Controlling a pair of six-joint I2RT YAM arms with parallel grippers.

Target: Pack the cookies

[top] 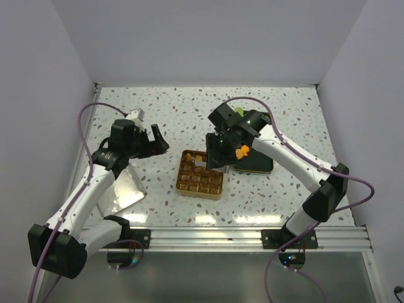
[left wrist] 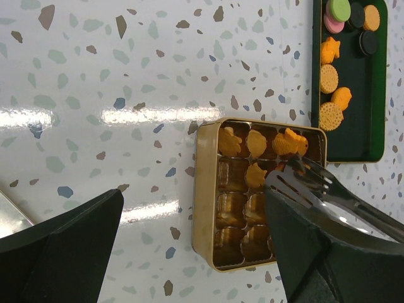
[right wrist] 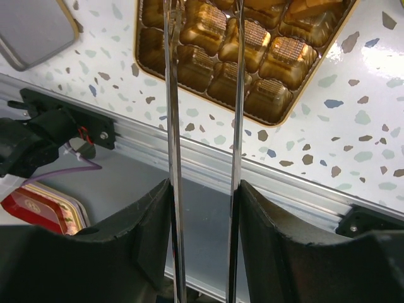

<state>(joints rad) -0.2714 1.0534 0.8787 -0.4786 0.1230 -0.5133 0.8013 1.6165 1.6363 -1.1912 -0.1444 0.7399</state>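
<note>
Biggest risk first: the tin [left wrist: 205,189], at mid-frame in the left wrist view, looks light and nothing braces it. The left gripper [top: 156,141] hangs well to its left with its fingers spread wide and empty. If the tongs [left wrist: 315,189] catch a wall or a divider, the whole tin could be dragged or tipped.

Next is the grip itself. The right gripper [right wrist: 203,189] pinches the tongs by both thin, smooth blades, so they could twist or slide between the fingers. Smallest, a cookie could crack under too hard a squeeze. It could also slip free and land across two cells or on the table. I cannot tell whether the tips hold one now.

Counted:
- Two arms.
- One tray [left wrist: 379,82], upper right.
- One tin.
- One lid [top: 126,189], lower left of the top view.
- One pair of tongs.
- Cookies [left wrist: 256,144]: five showing in the tin, four along its top row and one below.
- On the tray, five orange-tan cookies, plus one green, one pink and two dark ones.
</note>
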